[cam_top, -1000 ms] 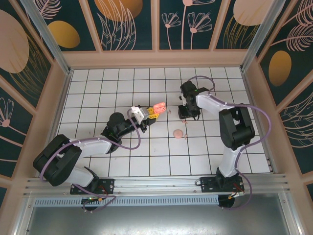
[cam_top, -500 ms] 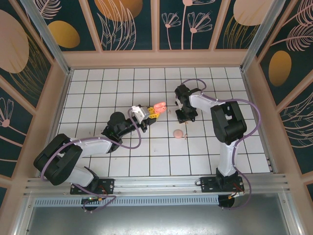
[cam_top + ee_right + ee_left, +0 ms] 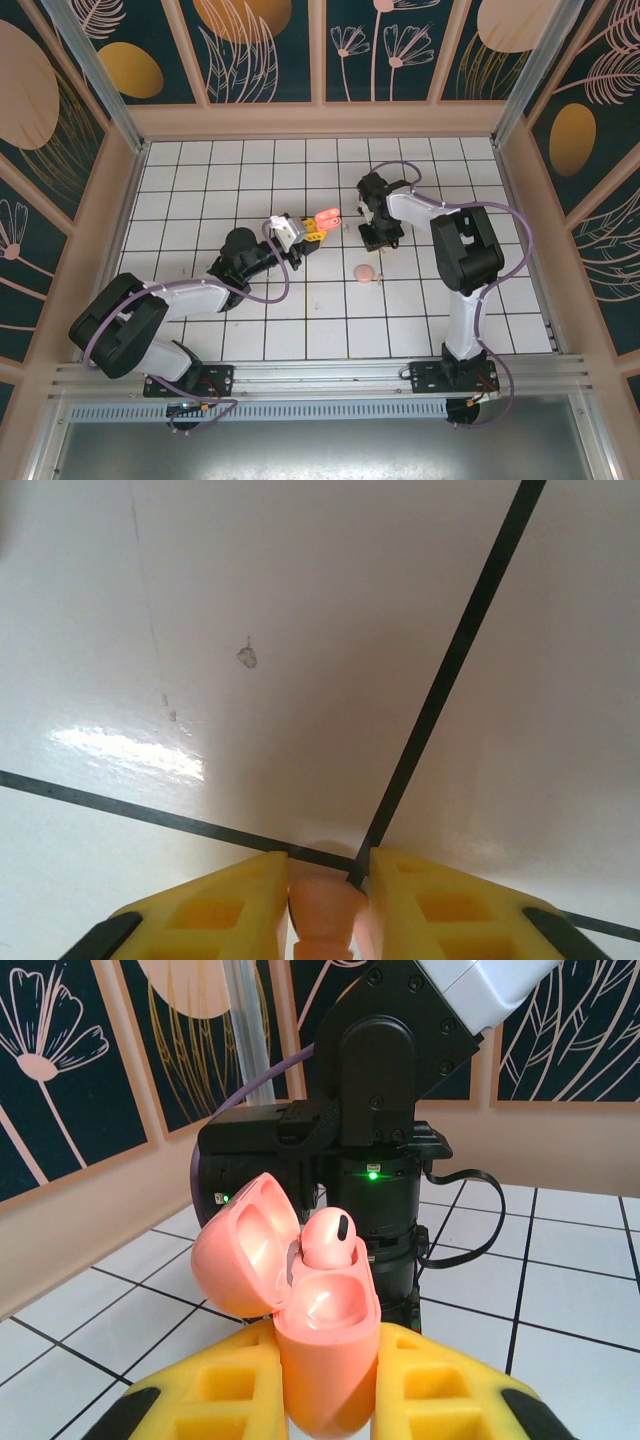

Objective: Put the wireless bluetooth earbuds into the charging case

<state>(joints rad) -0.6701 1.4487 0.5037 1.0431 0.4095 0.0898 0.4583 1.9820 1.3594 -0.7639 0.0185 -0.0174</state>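
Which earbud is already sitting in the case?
The seated earbud pokes up from the open case in the left end effector; the other earbud sits between the fingers of the right end effector.

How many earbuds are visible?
2. One earbud sits in the open charging case in the left gripper; a second earbud is pinched in the right gripper. More may be hidden.
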